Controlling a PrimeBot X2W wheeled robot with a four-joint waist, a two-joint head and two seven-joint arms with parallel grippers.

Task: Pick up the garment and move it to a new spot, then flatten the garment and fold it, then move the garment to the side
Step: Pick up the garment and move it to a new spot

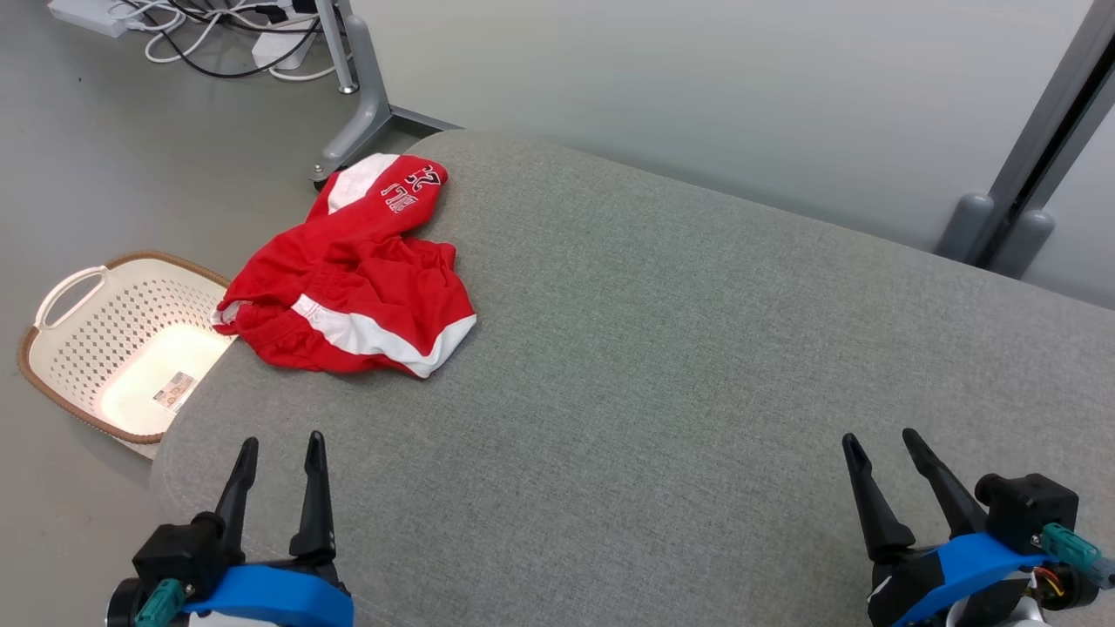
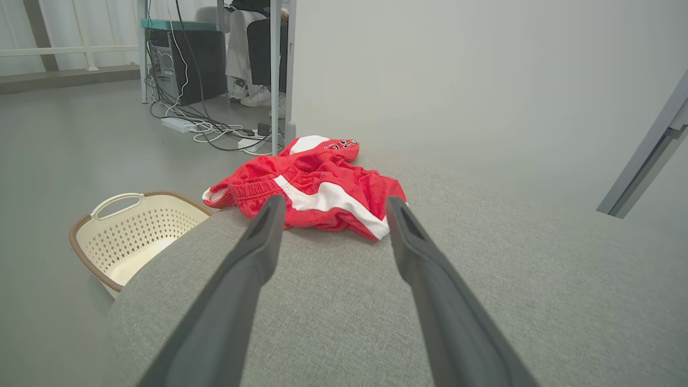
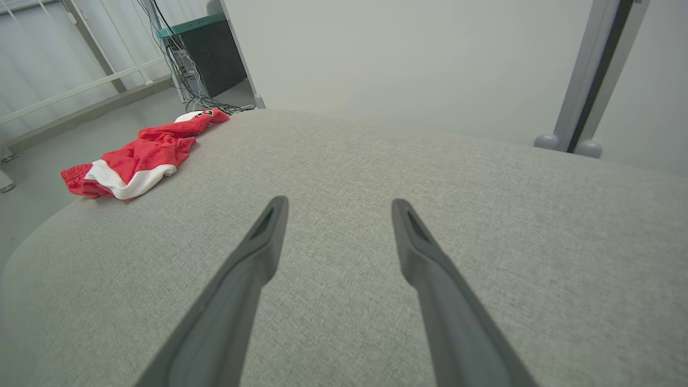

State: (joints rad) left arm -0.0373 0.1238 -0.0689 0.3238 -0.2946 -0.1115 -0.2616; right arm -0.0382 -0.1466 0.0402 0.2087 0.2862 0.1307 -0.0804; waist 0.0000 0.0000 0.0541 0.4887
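Lying crumpled at the bench's [image 1: 697,348] far-left edge, the red garment [image 1: 348,287] sits ahead of the left gripper [image 1: 283,440] — the right gripper [image 1: 880,435] is farther; both gape empty.

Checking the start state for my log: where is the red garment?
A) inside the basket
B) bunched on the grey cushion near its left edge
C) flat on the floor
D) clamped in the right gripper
B: the red garment lies bunched on the grey cushion, beside the basket.
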